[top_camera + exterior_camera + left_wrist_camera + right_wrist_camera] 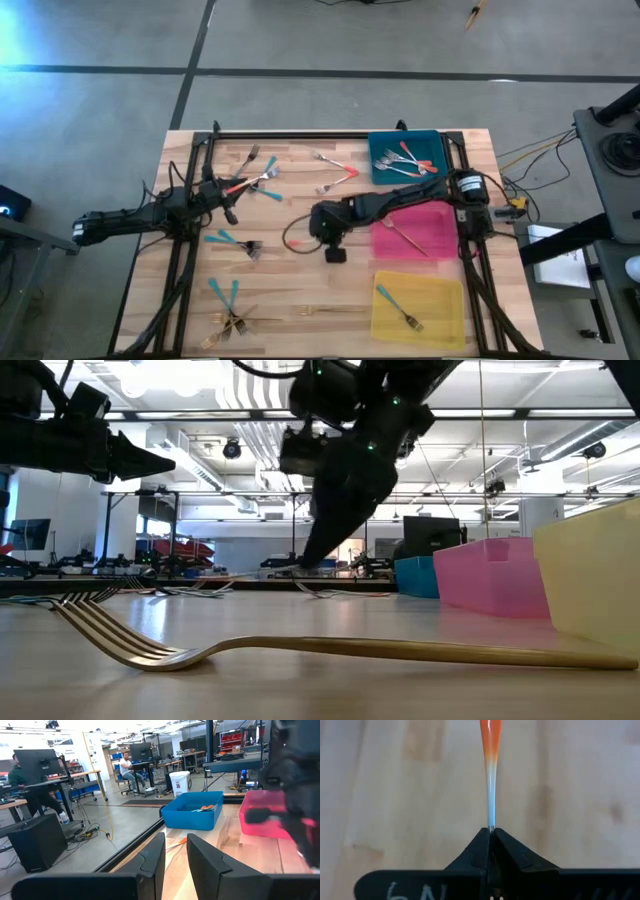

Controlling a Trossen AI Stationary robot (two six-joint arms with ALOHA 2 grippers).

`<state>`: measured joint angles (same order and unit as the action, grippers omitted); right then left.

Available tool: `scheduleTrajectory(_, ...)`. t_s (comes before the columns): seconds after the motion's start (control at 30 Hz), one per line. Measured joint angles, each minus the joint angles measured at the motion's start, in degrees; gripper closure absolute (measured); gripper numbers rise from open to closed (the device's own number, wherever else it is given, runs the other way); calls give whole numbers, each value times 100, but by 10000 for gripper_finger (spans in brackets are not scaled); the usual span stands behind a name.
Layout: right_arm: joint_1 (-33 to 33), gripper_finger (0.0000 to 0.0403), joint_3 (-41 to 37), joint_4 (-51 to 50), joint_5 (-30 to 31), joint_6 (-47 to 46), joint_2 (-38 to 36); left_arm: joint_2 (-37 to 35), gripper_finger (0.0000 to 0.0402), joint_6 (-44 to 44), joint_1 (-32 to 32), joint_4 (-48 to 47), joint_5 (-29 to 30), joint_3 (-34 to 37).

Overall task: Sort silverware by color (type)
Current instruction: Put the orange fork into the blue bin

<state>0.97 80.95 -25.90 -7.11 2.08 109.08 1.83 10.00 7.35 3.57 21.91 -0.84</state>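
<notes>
Your right gripper, at the centre of the high view, is pressed together on the silver end of a red-handled fork, which points away over the bare counter. Your left gripper, at centre left of the high view, is slightly spread and holds nothing. Loose forks lie across the left half of the counter; others already sit in the blue tray, pink tray and yellow tray. Judge the fork light, stiff and slick, best pinched across its narrow neck. From above, the arm hides most of the held fork, and its tines are out of sight in every view.
</notes>
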Motion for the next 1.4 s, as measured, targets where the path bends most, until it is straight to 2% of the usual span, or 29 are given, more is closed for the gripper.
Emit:
scheduleTrajectory(0.1, -258, 394, 11, -754, 128, 9, -366, 2, 337, 0, -2, -1, 0, 0)
scheduleTrajectory(0.27, -781, 394, -71, -2298, 1205, 32, -1118, 2, 337, -2, -1, -7, -1, 0)
scheduleTrajectory(0.4, -1355, 394, -214, -2737, 1379, -168, -1876, 6, 337, -2, 0, -4, 1, 0)
scheduleTrajectory(0.67, -2792, 393, -741, -2735, 1499, 20, -3000, 6, 337, -1, -1, -4, 0, 0)
scheduleTrajectory(0.97, -4372, 392, -1945, -1792, 1482, 665, -3202, 6, 337, 0, -2, -4, 0, 0)
scheduleTrajectory(1.17, -4869, 388, -2323, -1325, 1408, 653, -3202, 6, 337, -1, -1, -4, 0, 0)
scheduleTrajectory(1.4, -4854, 343, -2359, -1441, 660, 391, -3208, 6, 337, 0, 0, -2, 0, 0)
